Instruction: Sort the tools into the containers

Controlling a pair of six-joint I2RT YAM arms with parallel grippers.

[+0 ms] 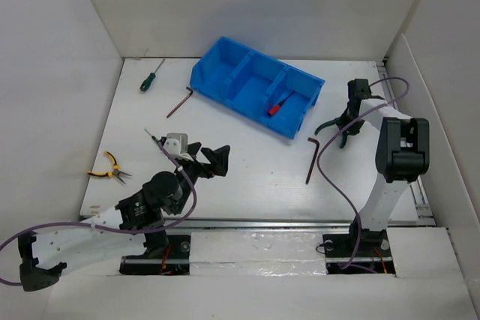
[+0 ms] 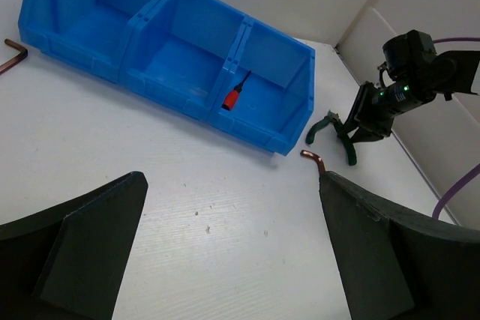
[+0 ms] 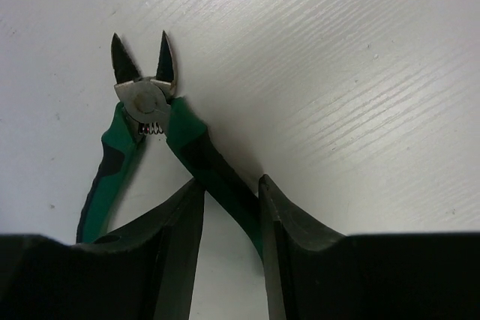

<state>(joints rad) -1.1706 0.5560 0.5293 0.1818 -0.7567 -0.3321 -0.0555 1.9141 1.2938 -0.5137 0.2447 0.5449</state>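
The green-handled pliers (image 3: 182, 127) are near the bench's (image 1: 247, 162) right edge, just right of the blue bin (image 1: 206, 80). Their short, dark, pointed blades are parted, with a small spring below the grey pivot. The splayed green handles have black grips. The right gripper (image 3: 231, 185) has its jaws narrowed on one handle. The tool seems to rest on the bench, though the wrist view leaves that unsure. The left gripper (image 2: 231, 185) hangs with jaws wide, holding nothing.
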